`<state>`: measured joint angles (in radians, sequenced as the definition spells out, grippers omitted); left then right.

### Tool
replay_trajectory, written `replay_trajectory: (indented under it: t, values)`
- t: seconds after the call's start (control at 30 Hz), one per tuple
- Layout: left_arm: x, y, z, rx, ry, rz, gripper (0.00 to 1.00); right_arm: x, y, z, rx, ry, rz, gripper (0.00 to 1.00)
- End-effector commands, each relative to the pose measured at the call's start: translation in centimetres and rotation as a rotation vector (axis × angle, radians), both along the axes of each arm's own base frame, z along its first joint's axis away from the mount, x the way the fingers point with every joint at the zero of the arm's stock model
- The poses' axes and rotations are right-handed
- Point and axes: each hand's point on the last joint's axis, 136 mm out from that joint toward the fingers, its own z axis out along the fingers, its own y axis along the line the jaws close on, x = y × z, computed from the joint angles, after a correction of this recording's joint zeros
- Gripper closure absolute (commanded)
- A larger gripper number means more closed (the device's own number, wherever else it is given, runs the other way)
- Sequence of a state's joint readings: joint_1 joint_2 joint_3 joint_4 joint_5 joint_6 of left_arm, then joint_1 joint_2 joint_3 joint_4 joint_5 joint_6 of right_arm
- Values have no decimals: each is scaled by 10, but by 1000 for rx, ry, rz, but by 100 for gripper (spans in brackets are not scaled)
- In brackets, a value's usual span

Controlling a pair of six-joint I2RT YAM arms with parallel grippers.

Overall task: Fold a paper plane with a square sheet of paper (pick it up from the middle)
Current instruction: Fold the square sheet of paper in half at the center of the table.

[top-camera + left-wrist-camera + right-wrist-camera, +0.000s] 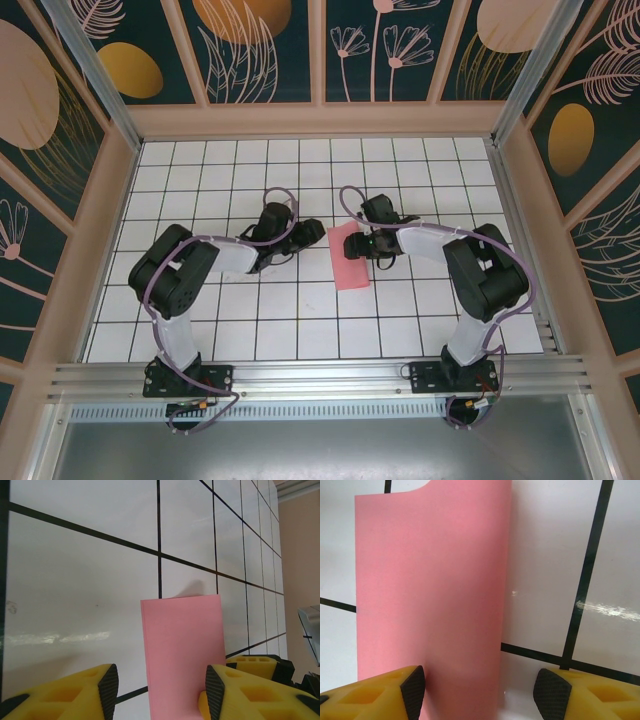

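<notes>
Paper sheet [350,257]; smooth, thin pink rectangle

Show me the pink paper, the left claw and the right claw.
pink paper [349,265], overhead view, middle of the sheet.
left claw [161,687], left wrist view, midway between its fingertips.
right claw [482,690], right wrist view, midway between its fingertips.
</notes>
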<state>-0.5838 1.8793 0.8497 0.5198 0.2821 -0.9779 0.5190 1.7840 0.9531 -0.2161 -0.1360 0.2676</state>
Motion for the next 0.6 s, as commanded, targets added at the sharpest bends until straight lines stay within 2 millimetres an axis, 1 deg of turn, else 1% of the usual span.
replay_trajectory:
  t: [0.0, 0.57]
  values:
    - [0, -12, 0, -18, 10, -32, 50, -45, -9, -76, -81, 200, 56, 33]
    - [-5, -38, -11, -22, 50, -111, 71, -47, -15, -84, -117, 235, 10, 32]
